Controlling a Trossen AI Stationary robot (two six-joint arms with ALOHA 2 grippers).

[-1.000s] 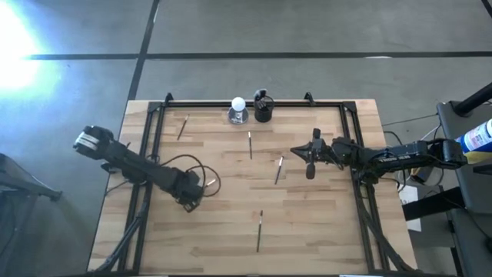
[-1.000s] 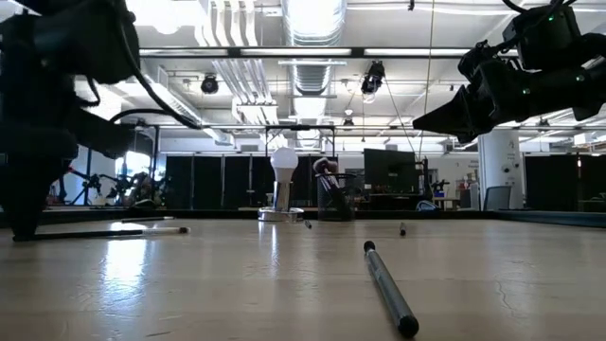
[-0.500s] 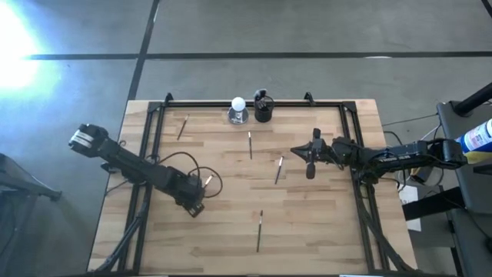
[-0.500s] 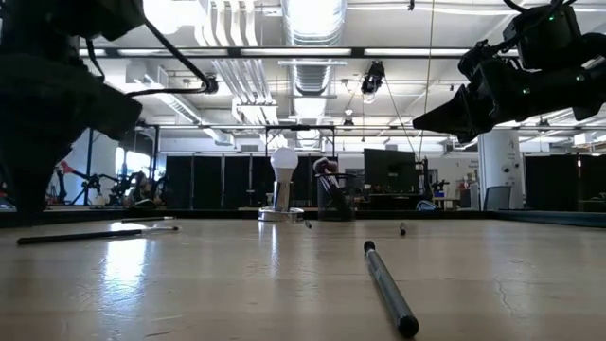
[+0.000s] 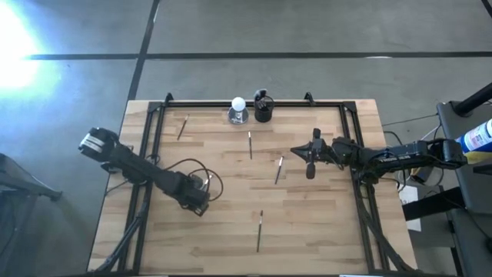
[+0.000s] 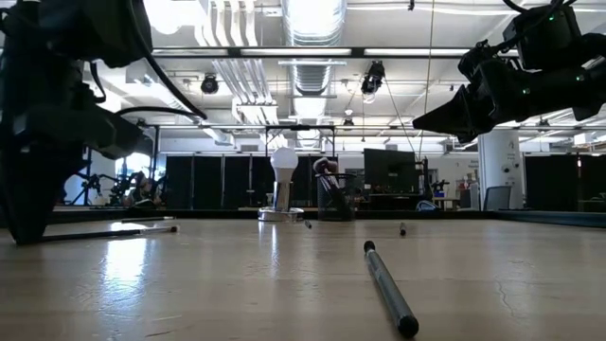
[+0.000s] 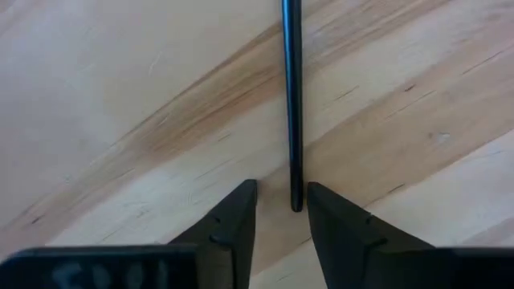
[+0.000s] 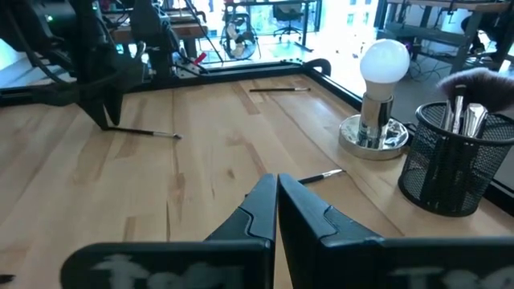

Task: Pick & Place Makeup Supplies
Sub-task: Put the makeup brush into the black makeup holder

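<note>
From above, the left hand (image 5: pixel 198 206) sits low on the bench (image 5: pixel 323 223) over a thin makeup brush (image 5: pixel 207 181); the right hand (image 5: pixel 310 158) hangs mid-bench, waiting.

Level across the bench, that brush (image 6: pixel 109 232) lies flat beside the left arm.

The left wrist camera alone shows the fingers (image 7: pixel 233 221) slightly parted, astride the handle's tip (image 7: pixel 292 104), gripping nothing (so near the end it could pivot or slip out).

The right wrist camera shows its fingers (image 8: pixel 253 210) pressed together, empty.
</note>
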